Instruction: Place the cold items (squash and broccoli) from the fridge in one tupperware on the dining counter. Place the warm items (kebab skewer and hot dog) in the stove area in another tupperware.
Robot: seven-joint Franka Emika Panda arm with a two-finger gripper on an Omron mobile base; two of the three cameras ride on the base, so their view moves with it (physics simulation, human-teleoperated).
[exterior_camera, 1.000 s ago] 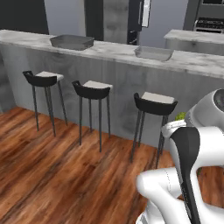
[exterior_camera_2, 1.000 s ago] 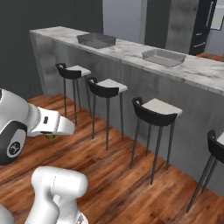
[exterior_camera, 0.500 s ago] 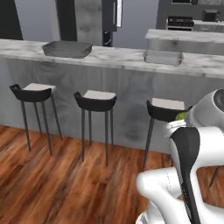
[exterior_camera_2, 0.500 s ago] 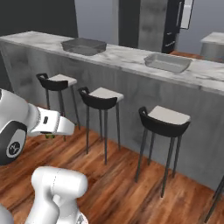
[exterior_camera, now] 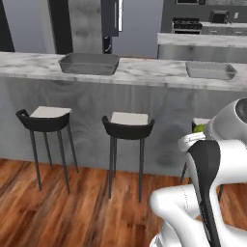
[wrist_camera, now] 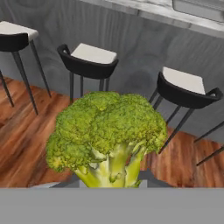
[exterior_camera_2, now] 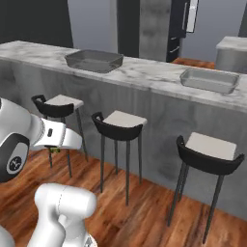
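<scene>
A green broccoli (wrist_camera: pixel 107 131) with a pale stalk sits in the hand view, and my gripper (wrist_camera: pixel 110 183) is shut on its stalk, fingertips hidden beneath it. A sliver of the broccoli (exterior_camera: pixel 198 128) peeks out beside my white arm, and hangs under the hand (exterior_camera_2: pixel 54 150) in the right base view. Two clear grey tupperwares stand on the marble dining counter (exterior_camera: pixel 144 72): one on the left (exterior_camera: pixel 89 63) (exterior_camera_2: pixel 94 60), one on the right (exterior_camera: pixel 211 70) (exterior_camera_2: pixel 209 79). Both look empty. The squash, kebab skewer and hot dog are out of view.
Black stools with pale seats line the counter's front (exterior_camera: pixel 45 118) (exterior_camera: pixel 128 126) (exterior_camera_2: pixel 210 152), between me and the counter wall. Wooden floor lies below. A second counter (exterior_camera: pixel 202 38) and a stove (exterior_camera: pixel 189 24) stand behind, with tall dark cabinets (exterior_camera: pixel 113 19).
The whole picture has shifted: the base has driven and turned to face the counter more squarely and from closer. The broccoli stays in the shut gripper.
</scene>
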